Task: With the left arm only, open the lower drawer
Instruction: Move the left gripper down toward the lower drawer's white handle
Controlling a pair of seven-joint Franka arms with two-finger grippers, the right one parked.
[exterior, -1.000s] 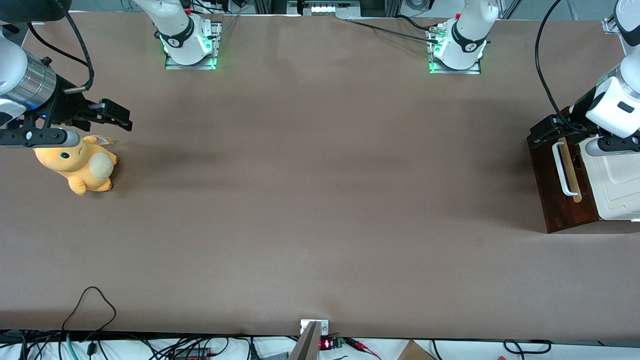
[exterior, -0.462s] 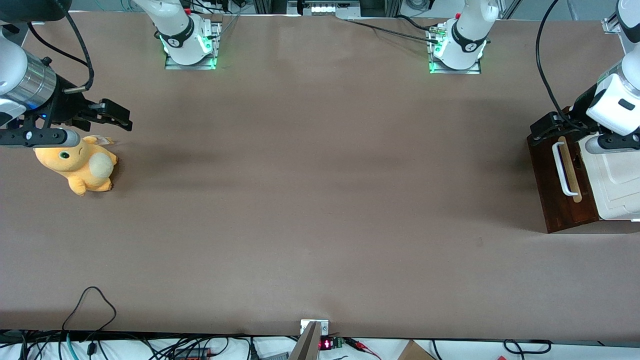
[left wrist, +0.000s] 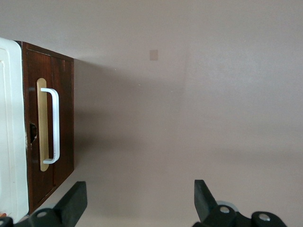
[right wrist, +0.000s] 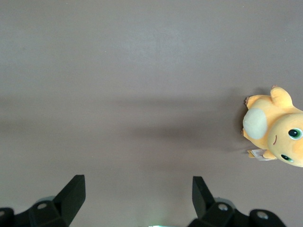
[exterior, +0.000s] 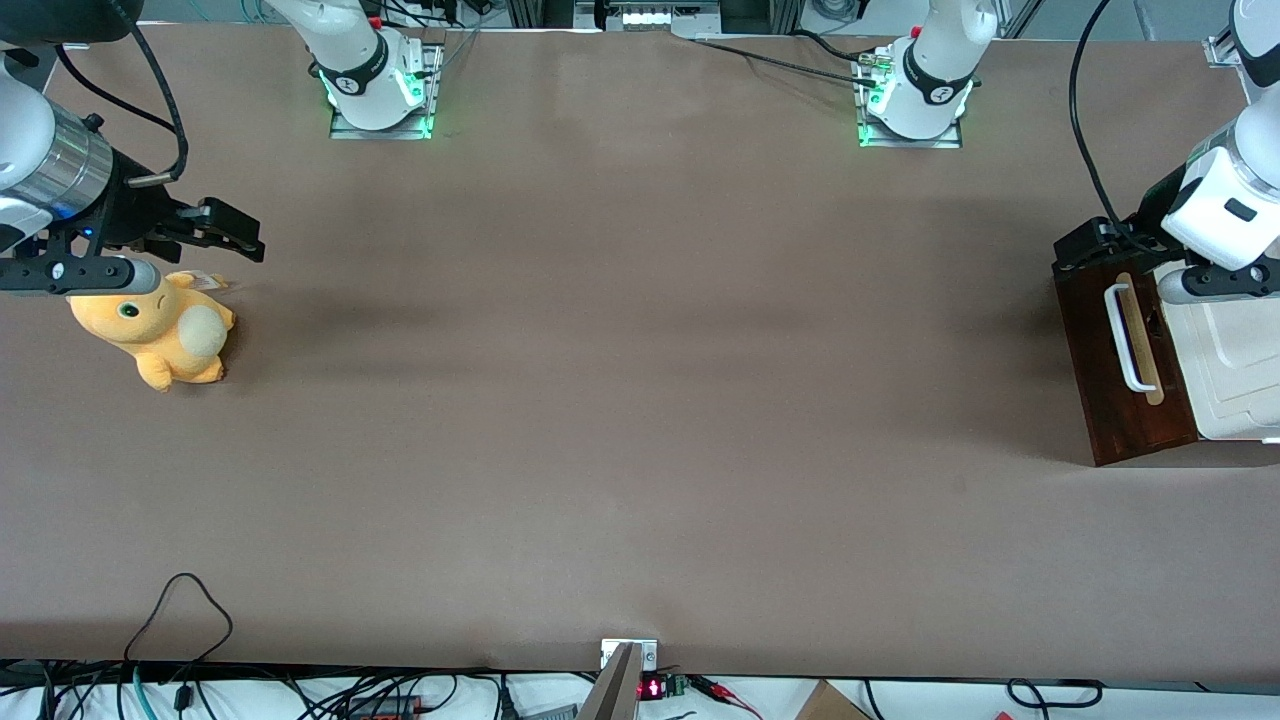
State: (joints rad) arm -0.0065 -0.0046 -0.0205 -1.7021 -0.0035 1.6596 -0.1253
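The lower drawer (exterior: 1115, 360) has a dark reddish-brown front with a white bar handle (exterior: 1124, 338) over a light wood strip. It sits against the cream-white box body (exterior: 1228, 370) at the working arm's end of the table; no pale inside shows. The left arm (exterior: 1225, 205) reaches over the box. Its black gripper (exterior: 1088, 247) hovers over the end of the drawer front farther from the front camera. In the left wrist view the gripper (left wrist: 139, 201) is open and empty, with bare table between its fingers (left wrist: 75, 202). The drawer front (left wrist: 64, 118) and handle (left wrist: 53, 125) lie beside it.
An orange plush toy (exterior: 160, 330) lies at the parked arm's end of the table and also shows in the right wrist view (right wrist: 277, 127). Two arm bases (exterior: 380, 85) (exterior: 915, 95) stand along the table edge farthest from the front camera. Cables (exterior: 180, 610) trail over the nearest edge.
The left gripper and wrist have drifted a little farther from the front camera, uncovering more of the handle's end. The drawer has not moved.
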